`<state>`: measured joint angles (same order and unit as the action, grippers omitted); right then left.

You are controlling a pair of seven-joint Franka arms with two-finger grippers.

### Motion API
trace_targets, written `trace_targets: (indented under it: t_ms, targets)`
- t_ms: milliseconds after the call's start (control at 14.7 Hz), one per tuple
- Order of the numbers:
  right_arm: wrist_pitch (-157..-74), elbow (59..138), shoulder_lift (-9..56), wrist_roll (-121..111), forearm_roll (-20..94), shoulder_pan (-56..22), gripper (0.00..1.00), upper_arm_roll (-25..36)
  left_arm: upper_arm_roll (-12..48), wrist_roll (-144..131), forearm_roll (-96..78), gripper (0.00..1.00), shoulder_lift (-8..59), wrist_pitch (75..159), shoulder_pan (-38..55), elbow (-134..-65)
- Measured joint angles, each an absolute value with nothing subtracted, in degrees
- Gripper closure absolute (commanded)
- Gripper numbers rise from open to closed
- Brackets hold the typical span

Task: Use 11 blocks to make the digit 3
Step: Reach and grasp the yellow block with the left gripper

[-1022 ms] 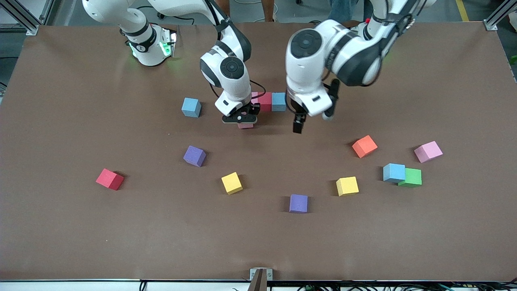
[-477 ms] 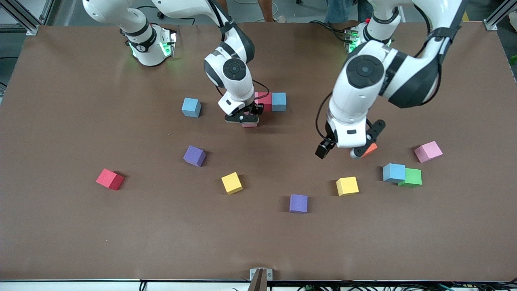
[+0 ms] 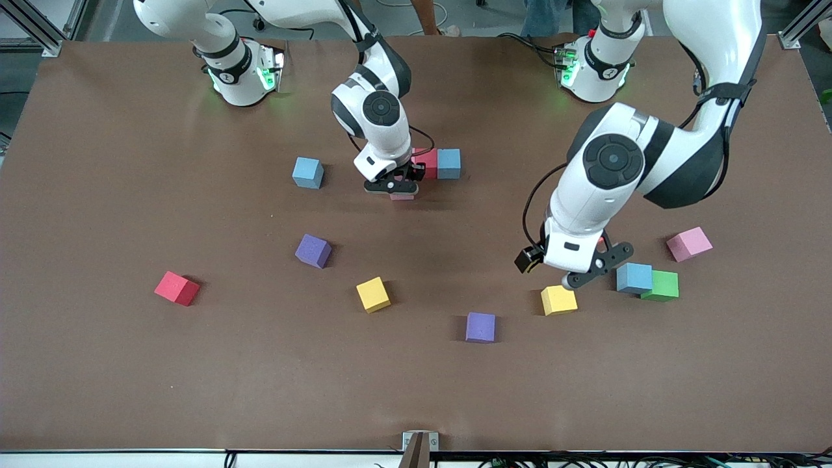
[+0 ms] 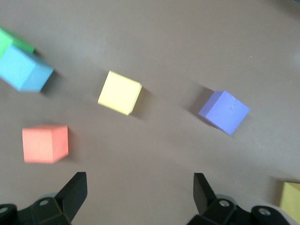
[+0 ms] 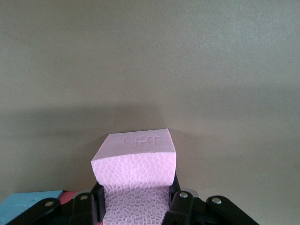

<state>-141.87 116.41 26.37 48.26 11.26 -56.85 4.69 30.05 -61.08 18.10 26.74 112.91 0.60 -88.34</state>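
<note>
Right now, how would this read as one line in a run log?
right pincer: shut on pink block, beside row | left pincer: open over orange block

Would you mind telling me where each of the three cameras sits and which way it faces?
Front view: high across the table, facing both bases; both arms show, the right gripper at the red-and-blue row, the left gripper above the yellow block.
Left wrist view: on the left wrist, looking down at loose blocks; open fingertips show.
Right wrist view: on the right wrist, looking down past its shut gripper at the held pink block.
Shared: the front and left wrist views both show the yellow block and the purple block.
</note>
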Motion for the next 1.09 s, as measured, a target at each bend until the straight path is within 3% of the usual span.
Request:
trace_targets:
  t_ms: [477,1090]
  targets:
    - [-142.01,116.66,26.38,48.34,11.27,-56.88,0.99,4.70,27.70,-47.50,20.83,0.00,37.76,112.92,-0.10,-80.84]
    - [-142.78,116.74,26.44,48.35,11.27,-57.09,0.99,4.68,23.96,-33.28,20.87,0.00,46.43,115.55,-0.33,-75.75]
